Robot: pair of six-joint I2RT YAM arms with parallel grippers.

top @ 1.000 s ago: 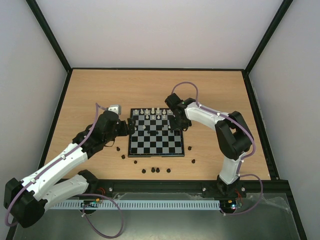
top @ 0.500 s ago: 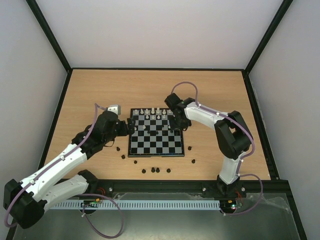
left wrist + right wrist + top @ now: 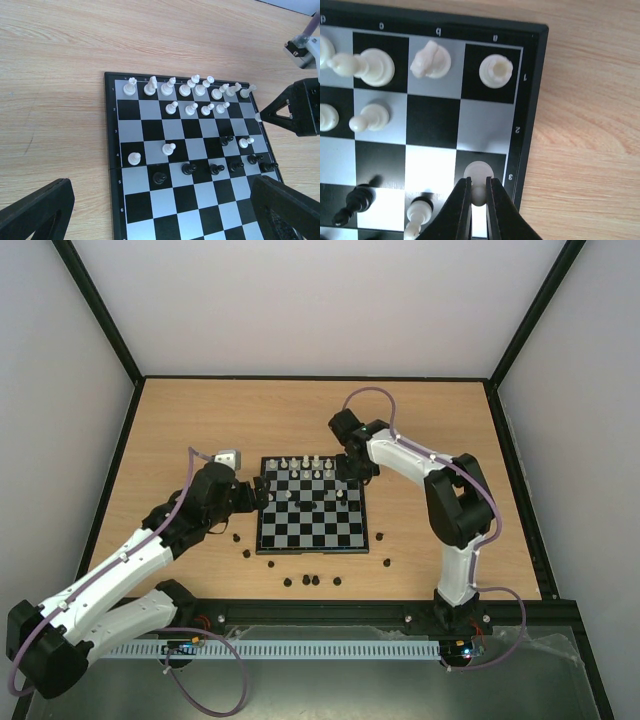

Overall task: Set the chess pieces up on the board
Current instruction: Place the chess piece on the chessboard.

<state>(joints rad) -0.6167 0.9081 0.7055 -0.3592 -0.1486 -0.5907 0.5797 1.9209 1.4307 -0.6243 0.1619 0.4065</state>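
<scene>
One white pawn (image 3: 479, 175) sits pinched between the right arm's (image 3: 405, 458) jaws, which are pressed together on its round head so that its wide base shows beyond the tips. The grip is narrow and from straight above, probably because the neighbouring pieces stand close and wider jaws would knock them. Under the jaws lies the third-row square by the edge of the board (image 3: 532, 100). Just beyond them the second-row square (image 3: 487, 120) is bare, and past that stands the white rook (image 3: 495, 71) in its corner. That bare square looks like the pawn's home, so my guess is the step in hand is carrying the pawn there.

To the left of the right jaws another pawn (image 3: 370, 120) stands on the second row. A black piece (image 3: 357, 202) lies out of place nearer to them.

The left arm's (image 3: 130, 560) jaws are spread wide and hold nothing. They hang off the board's side, with its fingers (image 3: 35, 212) framing the view, likely kept clear so that the right arm can work. Ahead of them stray white pawns (image 3: 134, 158) and a line of black men (image 3: 188, 168) wait mid-board. More black pieces (image 3: 306, 580) lie on the desk (image 3: 200, 420), so much setting up remains.
</scene>
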